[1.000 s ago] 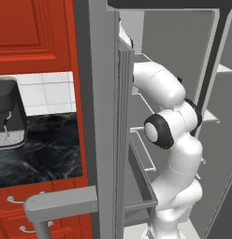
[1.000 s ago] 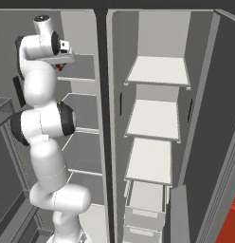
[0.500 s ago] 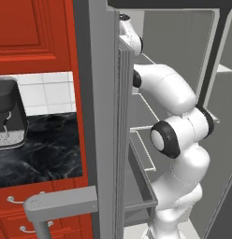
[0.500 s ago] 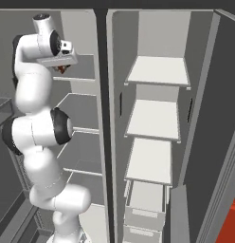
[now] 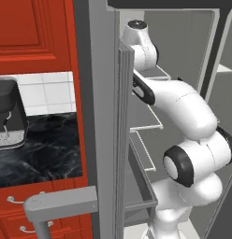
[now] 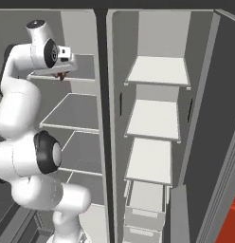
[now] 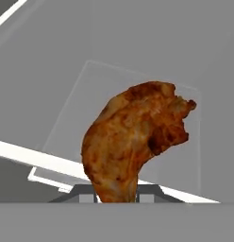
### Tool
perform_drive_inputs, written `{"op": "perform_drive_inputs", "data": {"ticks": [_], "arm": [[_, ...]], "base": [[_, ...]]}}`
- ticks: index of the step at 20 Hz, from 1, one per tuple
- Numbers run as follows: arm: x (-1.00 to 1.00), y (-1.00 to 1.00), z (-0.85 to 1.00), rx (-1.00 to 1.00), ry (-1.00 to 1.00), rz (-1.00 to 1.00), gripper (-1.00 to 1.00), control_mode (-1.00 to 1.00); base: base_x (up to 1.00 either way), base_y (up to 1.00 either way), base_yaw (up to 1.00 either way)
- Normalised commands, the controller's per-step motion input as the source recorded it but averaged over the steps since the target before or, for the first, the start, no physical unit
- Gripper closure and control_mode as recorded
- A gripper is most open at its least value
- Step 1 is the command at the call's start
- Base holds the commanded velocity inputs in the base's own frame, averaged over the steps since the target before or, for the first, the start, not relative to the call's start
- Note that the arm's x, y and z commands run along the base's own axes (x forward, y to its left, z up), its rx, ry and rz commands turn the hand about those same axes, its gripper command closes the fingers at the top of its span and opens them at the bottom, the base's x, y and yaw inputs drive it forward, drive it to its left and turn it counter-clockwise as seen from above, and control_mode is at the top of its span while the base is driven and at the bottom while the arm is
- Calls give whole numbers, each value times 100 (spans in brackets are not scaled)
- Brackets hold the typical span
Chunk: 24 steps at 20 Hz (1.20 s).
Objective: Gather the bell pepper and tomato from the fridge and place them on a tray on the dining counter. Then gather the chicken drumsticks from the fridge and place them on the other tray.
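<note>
Red-brown drumstick (image 7: 133, 142): it is sitting directly ahead of the gripper in the hand view, its narrow bone end down between the two dark tips and its lumpy meaty end reaching up and away from the hand.
Long axis: it is running roughly along the gripper's line of sight, leaning a little to one side at the far end, so the piece is pointing out in front of the hand and not lying across it.
Gripper (image 7: 118, 199): the tips are standing close together on either side of the narrow end, and I judge them to be clamped on the drumstick.
Place of the drumstick: it is hanging in the air above a pale grey shelf (image 7: 67, 137) inside the fridge (image 6: 103, 95); it is touching no shelf that I can make out.
Right base view: a small red-brown spot is showing under the hand (image 6: 60, 76), at the level of the top shelf of the left compartment.
Arm pose: the arm is standing folded and tall, the elbow low and bulging outward, the wrist high by the open left door (image 5: 106, 116).
Next move: I judge that the carry to the other tray calls for a straight pull back out of the fridge, with the meaty end kept free of the shelf edge and the door.
</note>
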Motion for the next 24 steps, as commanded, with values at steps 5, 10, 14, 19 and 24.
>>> {"op": "perform_drive_inputs", "data": {"ticks": [5, 10, 14, 19, 24], "arm": [[-85, -31, 0, 0, -1, 0, 100, -100], [-81, -40, 0, 0, 0, 0, 100, -100], [-83, -38, 0, 0, 0, 0, 100, -100], [-88, -23, -8, 0, 0, -1, 100, -100], [-87, -4, -24, 0, 3, -6, 100, -100]], "base": [[0, 0, 0], [0, 0, 0], [0, 0, 0], [0, 0, 0], [0, 0, 0]]}}
